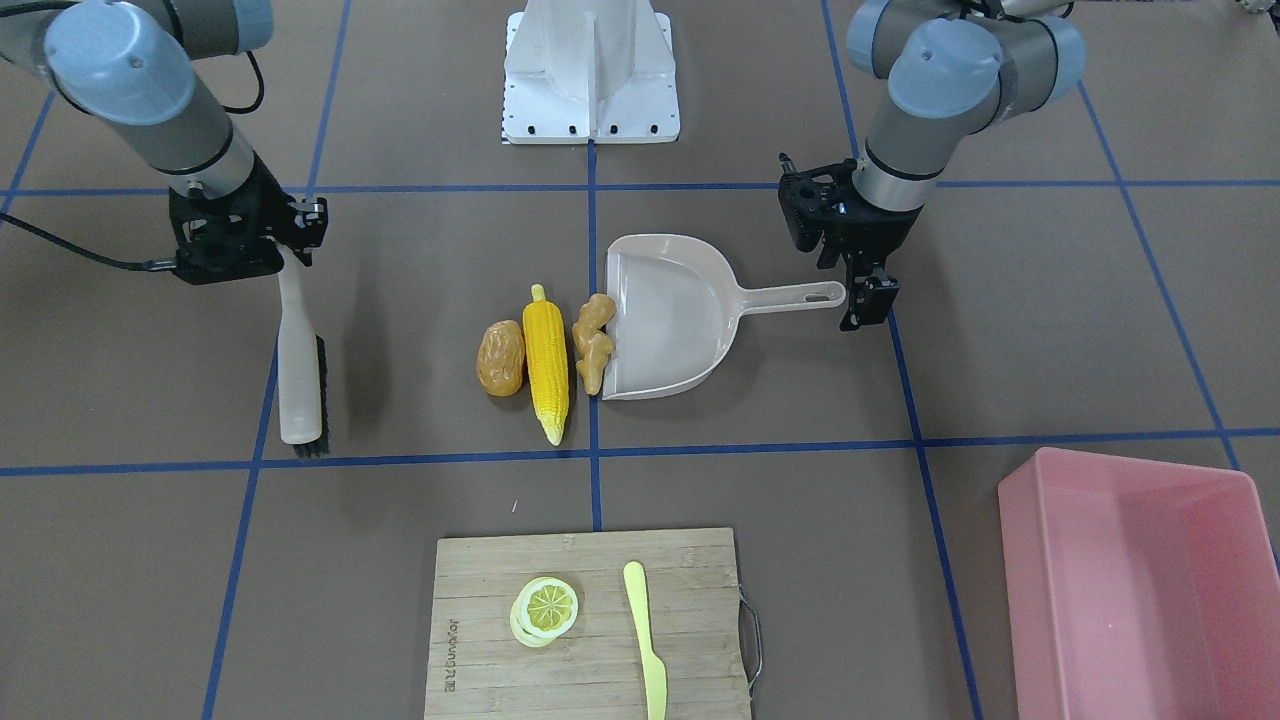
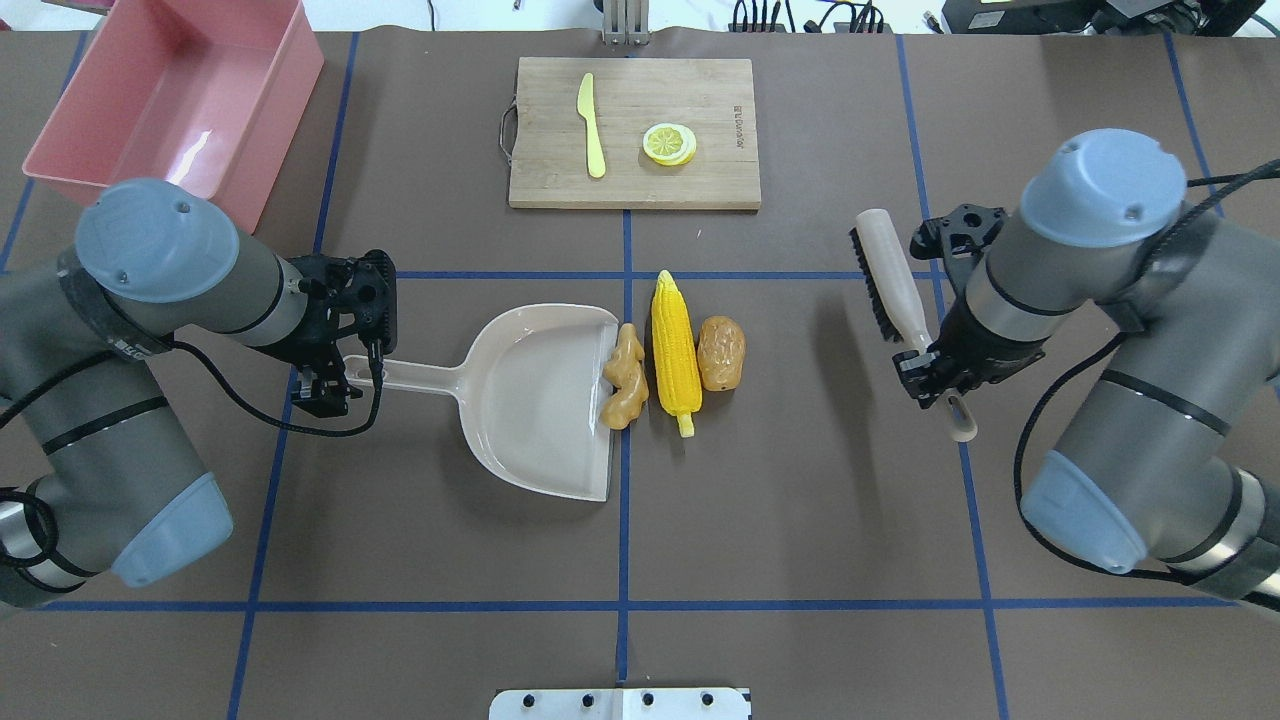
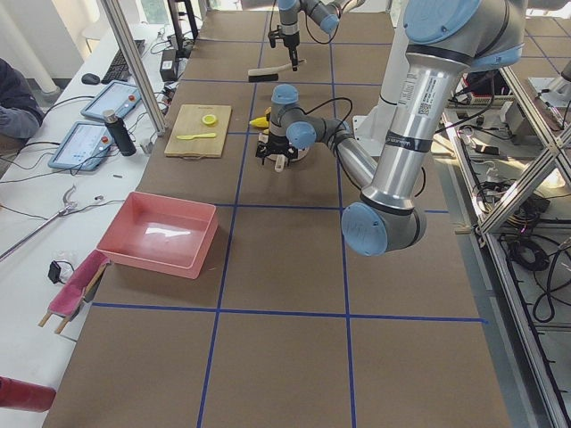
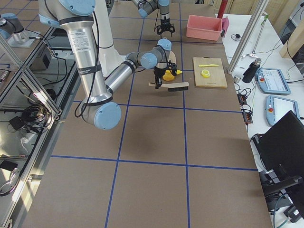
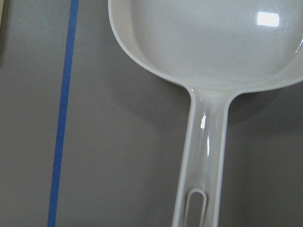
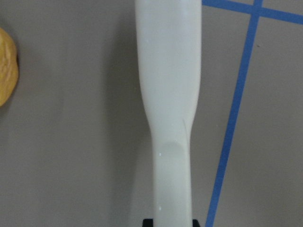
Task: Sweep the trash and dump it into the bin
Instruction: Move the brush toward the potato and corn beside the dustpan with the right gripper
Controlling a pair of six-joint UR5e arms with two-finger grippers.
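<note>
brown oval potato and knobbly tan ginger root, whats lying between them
The long yellow corn cob lies between the potato and the ginger root, seen plainly in the overhead exterior view.

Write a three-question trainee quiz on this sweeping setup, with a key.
1. Which item lies nearest the open edge of the dustpan? A potato, B corn cob, C ginger root.
2. True or false: the bin already holds the corn cob.
3. Fill in: the right gripper has its jaws shut on the handle of the ___.

Key: 1 C; 2 false; 3 brush.
</note>
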